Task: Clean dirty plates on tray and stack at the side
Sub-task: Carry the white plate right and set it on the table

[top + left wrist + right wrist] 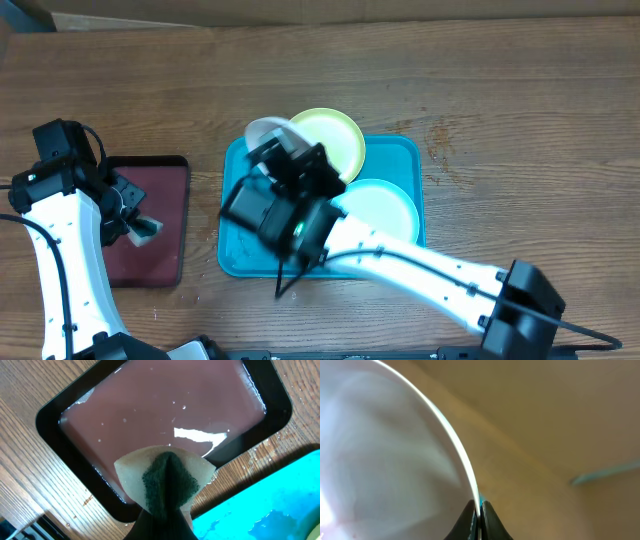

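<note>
Brown wood-grain tabletop [520, 90] all round, turquoise tray [232, 258] directly beneath the right hand [479, 510]. Pinches the white plate [380, 460] by the very edge of its rim, fingers shut tight on the thin lip. Plate up off the tray and tilted, most of its disc out beyond the fingertips. Looks clean across the visible face, though blurred in the wrist view, so hard to vouch for.

Two more plates in the tray, on the side of that hand away from the maroon tray [50, 425]: yellow-green plate [328, 142] close beside the wrist and overlapping the tray's rim, pale mint-rimmed plate [382, 208] alongside the forearm. No smears to make out on either from above.

Over at the left hand [125, 212]: clenched on a dark-green sponge [167, 480] with a pale backing. Sponge squeezed into a fold, hanging well above the maroon tray, a film of liquid glinting inside.

Handles, by the look of it, as light, thin plastic: stiff enough to carry by one edge and unlikely to break if dropped, but glossy and probably wet, hence slippery. Likely to swivel or slide out of so shallow a bite. Better taken deeper over the lip, where the rim turns up, and carried close to level. Calls for a gentle set-down at the side to start the stack.
</note>
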Tool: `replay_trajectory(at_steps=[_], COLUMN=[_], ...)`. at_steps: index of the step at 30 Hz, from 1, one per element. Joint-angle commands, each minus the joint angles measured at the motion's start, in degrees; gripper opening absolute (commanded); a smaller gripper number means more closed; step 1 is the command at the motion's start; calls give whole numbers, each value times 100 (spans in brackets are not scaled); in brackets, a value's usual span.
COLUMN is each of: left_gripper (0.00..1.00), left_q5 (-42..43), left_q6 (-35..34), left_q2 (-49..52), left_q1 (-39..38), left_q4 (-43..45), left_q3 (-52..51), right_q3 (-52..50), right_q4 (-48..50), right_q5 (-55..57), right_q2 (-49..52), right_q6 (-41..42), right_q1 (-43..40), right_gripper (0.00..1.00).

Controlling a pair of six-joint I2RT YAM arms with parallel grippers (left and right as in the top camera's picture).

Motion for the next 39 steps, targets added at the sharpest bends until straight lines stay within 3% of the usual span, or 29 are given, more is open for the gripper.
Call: replay_trajectory(at_steps=[1, 7, 10, 13, 17, 23, 28, 37, 39], left_gripper=[4, 4, 4, 4, 5, 4, 4, 4, 4], left_q5=[46, 46, 48, 48, 55, 238, 245, 507, 514], left_q6=[138, 138, 136, 136, 133, 136, 136, 170, 184], left_q2=[17, 17, 17, 17, 17, 17, 17, 17, 17], left_q1=[31, 28, 28, 28, 28, 26, 24, 26, 24], left_q4=[15, -2, 2, 0, 2, 66, 63, 66, 68], left_q3=[4, 4, 4, 4, 4, 4, 4, 4, 4], right_q3=[120, 120, 103, 92, 4, -498, -1141, -1808, -1829], right_q4=[-83, -212, -448, -841, -1360, -1185, -509, 227, 232], right_q5=[-2120, -6140, -7270, -7189, -6011, -5882, -6391, -6548, -6476], right_q2=[-356, -621, -597, -551, -483, -468, -468, -457, -457], right_q6=[1497, 1141, 592, 308, 192, 63, 24, -57, 37], right_q1=[-892, -3115, -4151, -5101, -6196, -7388, -7899, -7897, -7897], right_gripper=[3, 4, 4, 4, 4, 4, 4, 4, 11])
